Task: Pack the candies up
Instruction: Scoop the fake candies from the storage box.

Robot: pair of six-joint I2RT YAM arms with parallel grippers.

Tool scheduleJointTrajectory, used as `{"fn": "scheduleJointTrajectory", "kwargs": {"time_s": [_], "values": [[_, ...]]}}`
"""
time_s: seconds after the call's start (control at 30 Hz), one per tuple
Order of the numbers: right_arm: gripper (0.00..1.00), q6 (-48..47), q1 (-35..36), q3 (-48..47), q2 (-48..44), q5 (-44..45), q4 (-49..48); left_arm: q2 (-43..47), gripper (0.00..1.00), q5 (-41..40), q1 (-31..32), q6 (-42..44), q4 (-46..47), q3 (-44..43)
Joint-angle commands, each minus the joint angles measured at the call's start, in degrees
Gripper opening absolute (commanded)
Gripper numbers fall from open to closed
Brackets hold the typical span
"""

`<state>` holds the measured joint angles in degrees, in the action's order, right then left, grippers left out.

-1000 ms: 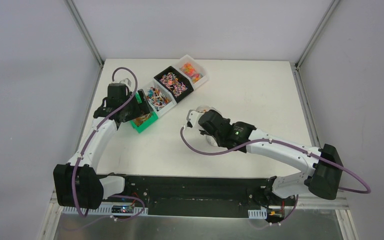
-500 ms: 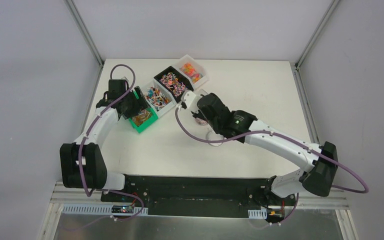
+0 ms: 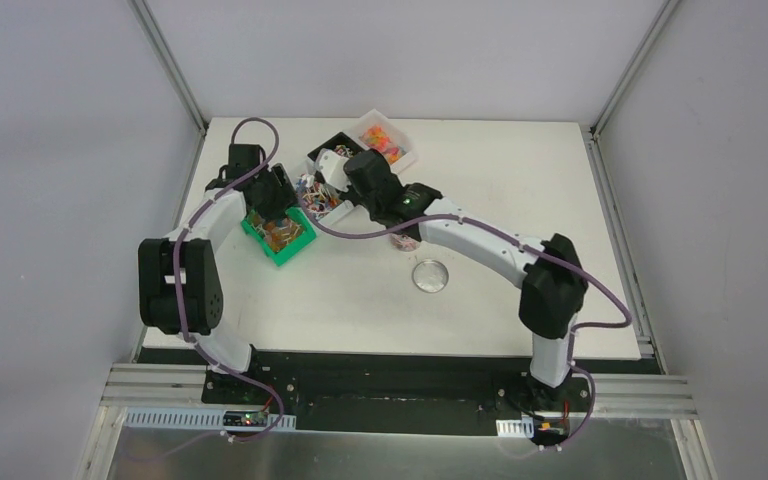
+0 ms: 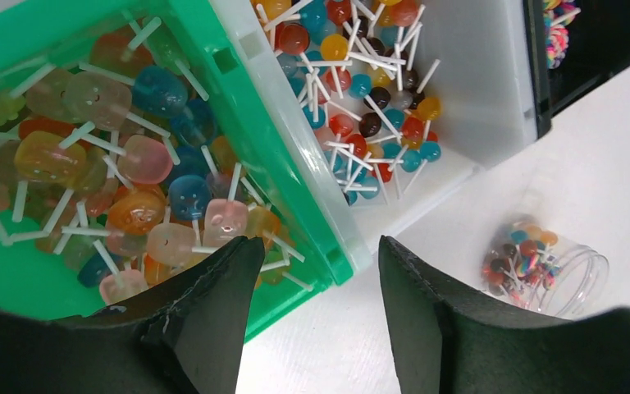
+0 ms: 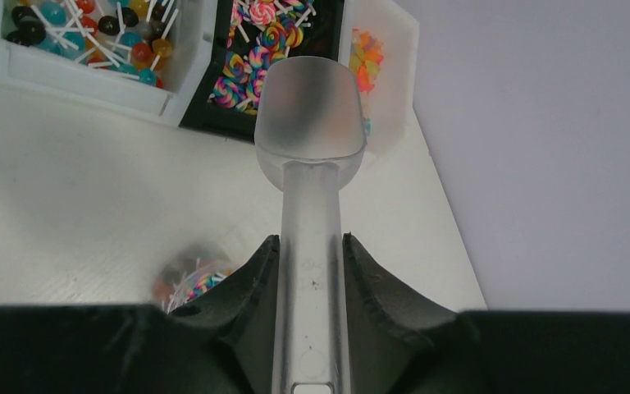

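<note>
White bench (image 3: pixel 520 180) carries bins (image 4: pixel 484 74) of candies (image 4: pixel 361 90). Your right tool (image 5: pixel 310 246) is clamped on a scoop (image 5: pixel 310 107) that looks empty, poised over them; your left tool (image 4: pixel 318 250) is at the green bin. Scooping seems next: dip, then tip into the jar (image 4: pixel 554 267).

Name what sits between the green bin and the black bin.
The white bin of candies, flanked by the green bin and black bin; left wrist view shows it.

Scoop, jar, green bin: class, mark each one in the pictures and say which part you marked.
Scoop (image 5: pixel 310 107): right wrist view, on its frosted bowl.
Jar (image 4: pixel 545 267): left wrist view, on its clear side wall.
Green bin (image 4: pixel 279 176): left wrist view, on its right-hand wall.
</note>
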<state>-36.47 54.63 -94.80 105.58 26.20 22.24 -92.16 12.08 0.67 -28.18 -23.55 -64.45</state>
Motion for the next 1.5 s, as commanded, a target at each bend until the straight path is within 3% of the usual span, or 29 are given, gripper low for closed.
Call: {"fn": "scheduleJointTrajectory", "kwargs": {"time_s": [0.0, 0.47, 0.87, 1.03, 1.2, 1.47], "values": [[0.00, -2.72, -1.46, -7.58, 5.98, -1.22, -4.96, -2.32, 0.57, 1.13, -0.23, -1.08, 2.04, -3.13], [0.00, -8.57, -2.61, -18.83, 21.44, 0.20, -5.50, -7.15, 0.51, 4.17, -0.23, -1.35, 3.10, -2.55], [0.00, -7.35, -4.26, -28.37, 32.12, -5.87, -4.03, -6.57, 0.17, 6.29, -0.23, -1.17, 4.25, -1.81], [0.00, -1.19, -4.80, -21.24, 27.77, -15.98, -9.88, -6.78, 0.00, 8.40, -0.23, -1.08, 5.38, -1.70], [0.00, 4.86, -6.75, -10.06, 21.08, -27.55, -20.52, -6.88, 0.00, 9.27, -0.23, -1.00, 5.54, -1.64], [0.00, 10.79, -10.26, -3.44, 17.91, -37.60, -30.50, -6.44, 0.00, 10.06, -0.23, -0.99, 5.96, -1.44]]}}
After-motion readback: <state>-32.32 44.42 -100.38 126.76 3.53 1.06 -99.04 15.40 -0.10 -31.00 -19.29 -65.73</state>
